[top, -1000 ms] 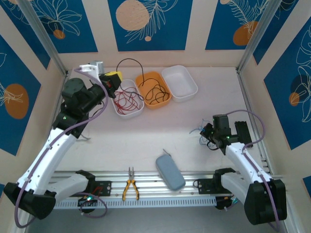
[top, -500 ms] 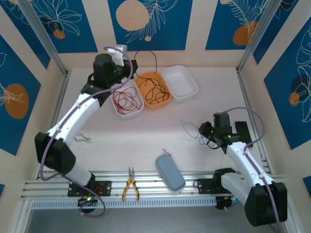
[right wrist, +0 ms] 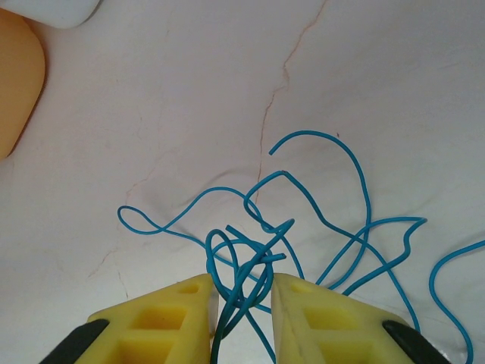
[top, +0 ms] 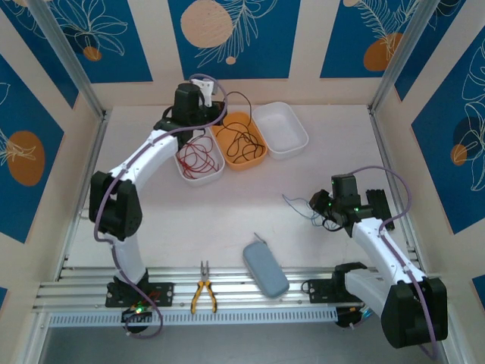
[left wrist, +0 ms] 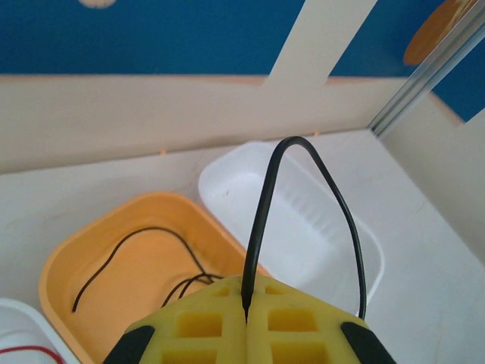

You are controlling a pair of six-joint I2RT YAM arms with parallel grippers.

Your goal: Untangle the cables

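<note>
Cables in three colours, seen from above: the black cable (top: 242,144) lies mostly coiled in the orange tray (top: 262,152) at 12 o'clock on the table (top: 197,220), its free end looping up to the left gripper (top: 206,89), which has swung in from the 10 o'clock corner over the last second. The red cables (top: 198,158) sit in the white tray (top: 204,180) just to the orange one's 9 o'clock. An empty white tray (top: 282,127) stands at its 3 o'clock. At the table's 3 o'clock, the right gripper (top: 318,206) rests low over the light-blue cables (top: 294,200), now trailing out towards 9 o'clock.

From the left wrist, the left gripper (left wrist: 246,317) is clamped tight on the black cable (left wrist: 303,148), which arches up to 12 o'clock and back down, above the orange tray (left wrist: 68,258).

From the right wrist, the right gripper (right wrist: 245,292) has eased its jaws narrowly apart. The light-blue cables (right wrist: 303,197) run through the gap and knot just beyond it at 12 o'clock, apparently loose rather than pinched.

The black end looks ready to be dropped in with its coil. The blue tangle, still on the bare table, appears to be the last work left.
</note>
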